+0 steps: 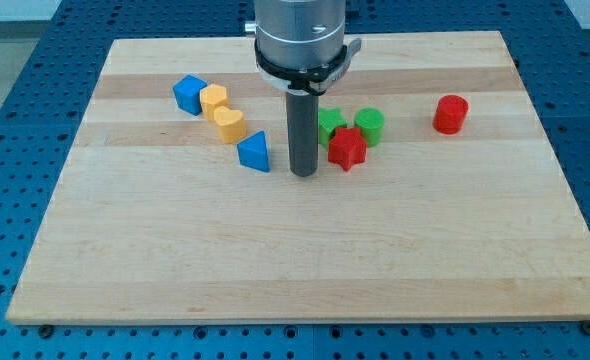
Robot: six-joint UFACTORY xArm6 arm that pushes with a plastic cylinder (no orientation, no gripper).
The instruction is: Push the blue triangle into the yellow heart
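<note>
My tip [304,174] rests on the wooden surface [305,270], a little above its middle in the view. I carry no fingers, only a straight dark rod, so nothing is held and nothing opens or closes.

The blue triangle [255,152] sits just to the view's left of my tip, near it with a narrow strip of bare wood between us. The triangle's upper left corner comes right up to the yellow heart [230,124]; I cannot tell whether the two touch. Beyond the heart, further up and to the view's left, a second yellow block [213,99] of six-sided shape lies against it, and a blue cube [189,94] stands just beside that one, so the four make a slanting row.

On the view's right of my tip sits a red star-shaped block [346,148], close by. Behind it are a green block [330,124], partly hidden by my rod, and a green cylinder [369,126]. A red cylinder [451,114] stands well apart, toward the view's right.
</note>
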